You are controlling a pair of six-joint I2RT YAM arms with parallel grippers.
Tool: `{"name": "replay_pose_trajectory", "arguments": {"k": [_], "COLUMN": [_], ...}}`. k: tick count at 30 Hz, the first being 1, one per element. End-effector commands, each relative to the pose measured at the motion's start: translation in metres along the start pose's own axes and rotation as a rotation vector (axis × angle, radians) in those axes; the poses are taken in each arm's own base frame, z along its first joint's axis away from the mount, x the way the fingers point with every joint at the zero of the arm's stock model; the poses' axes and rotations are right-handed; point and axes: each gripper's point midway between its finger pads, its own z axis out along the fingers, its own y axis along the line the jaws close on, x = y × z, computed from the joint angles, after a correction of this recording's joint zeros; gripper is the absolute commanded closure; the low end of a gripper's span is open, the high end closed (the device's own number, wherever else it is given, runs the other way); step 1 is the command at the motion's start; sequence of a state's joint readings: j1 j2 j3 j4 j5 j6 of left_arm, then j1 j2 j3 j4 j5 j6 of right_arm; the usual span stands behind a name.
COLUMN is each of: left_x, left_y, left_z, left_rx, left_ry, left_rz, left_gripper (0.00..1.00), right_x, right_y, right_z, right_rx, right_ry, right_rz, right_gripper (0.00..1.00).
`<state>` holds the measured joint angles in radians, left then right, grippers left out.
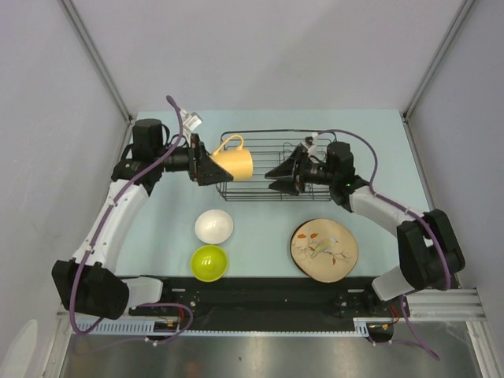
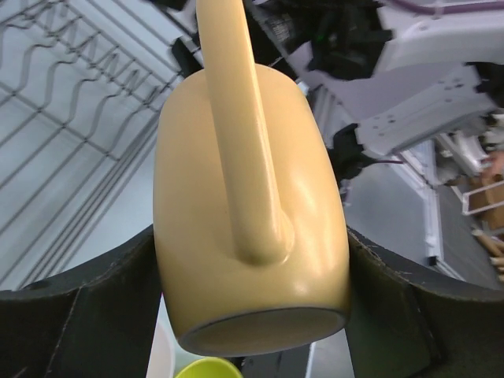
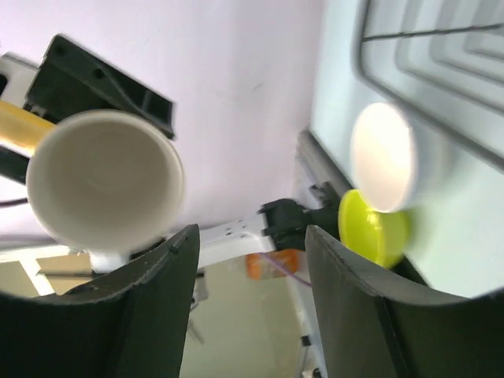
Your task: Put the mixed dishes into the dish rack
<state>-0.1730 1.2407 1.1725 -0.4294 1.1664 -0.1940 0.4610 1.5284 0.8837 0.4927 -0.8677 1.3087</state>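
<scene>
Clamped in the left gripper (image 1: 213,168), a glossy yellow-orange ceramic mug (image 1: 235,164), with one black finger pressed to each side of the body. Mug held sideways at the left end of a rectangular black wire dish rack (image 1: 264,191): base toward the gripper, thick loop handle turned to the left wrist camera, mouth facing right. Smooth, unmarked glaze outside, pale off-white inside as seen from the right wrist. Not touching the rack's wires: held well above them.

Over the right half of the rack, the right gripper (image 1: 275,179), fingers spread apart and holding nothing, aimed at the mug's mouth.

Rack at the back middle of a pale blue-green surface (image 1: 260,232). Nearer, left of centre, a small white round bowl (image 1: 214,226), and just beside it on the near side a lime-green round bowl (image 1: 209,262). To the right, well apart from both, a large round tan plate with a leaf pattern (image 1: 324,250), lying flat.
</scene>
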Motion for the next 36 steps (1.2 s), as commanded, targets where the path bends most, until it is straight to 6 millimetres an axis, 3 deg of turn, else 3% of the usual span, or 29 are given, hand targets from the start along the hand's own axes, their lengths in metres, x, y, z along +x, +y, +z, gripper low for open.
{"name": "replay_pose_trajectory", "arguments": {"k": [1,2,3,4,8,9,10,13,21,25,36], "left_x": [-0.024,-0.026,-0.015,-0.027,-0.018,-0.015,-0.017,-0.007,0.014,0.024,0.059], "left_y": [0.032,0.046,0.064,0.073,0.102,0.101,0.114,0.127,0.156,0.167,0.188], "left_z": [-0.008,-0.009,-0.002,-0.004,0.012,0.022,0.024,0.035,0.040,0.039,0.062], "left_rx": [-0.188,-0.244,-0.282,-0.359,-0.501,-0.508,-0.557,-0.576,-0.676,-0.715,-0.708], "left_ry": [0.006,0.017,0.076,0.090,0.263,0.300,0.339,0.446,0.611,0.666,0.790], "left_rz": [0.134,0.155,0.104,0.143,0.258,0.291,0.310,0.369,0.458,0.516,0.578], "left_gripper": [1.00,1.00,1.00,1.00,1.00,1.00,1.00,1.00,1.00,1.00,1.00], "right_x": [-0.015,-0.026,-0.030,-0.032,-0.042,-0.042,-0.039,-0.034,-0.031,-0.031,-0.030], "right_y": [-0.019,-0.010,-0.005,0.001,0.023,0.024,0.020,0.021,0.027,0.028,0.027], "right_z": [-0.045,-0.058,-0.064,-0.069,-0.097,-0.101,-0.105,-0.115,-0.133,-0.135,-0.135], "right_rx": [0.168,0.164,0.159,0.153,0.143,0.148,0.167,0.192,0.202,0.201,0.204], "right_ry": [-0.074,-0.129,-0.152,-0.174,-0.275,-0.283,-0.284,-0.298,-0.330,-0.334,-0.333], "right_rz": [-0.047,-0.078,-0.088,-0.096,-0.145,-0.159,-0.142,-0.158,-0.169,-0.174,-0.176], "right_gripper": [0.40,0.40,0.41,0.41,0.41,0.41,0.41,0.41,0.41,0.41,0.41]}}
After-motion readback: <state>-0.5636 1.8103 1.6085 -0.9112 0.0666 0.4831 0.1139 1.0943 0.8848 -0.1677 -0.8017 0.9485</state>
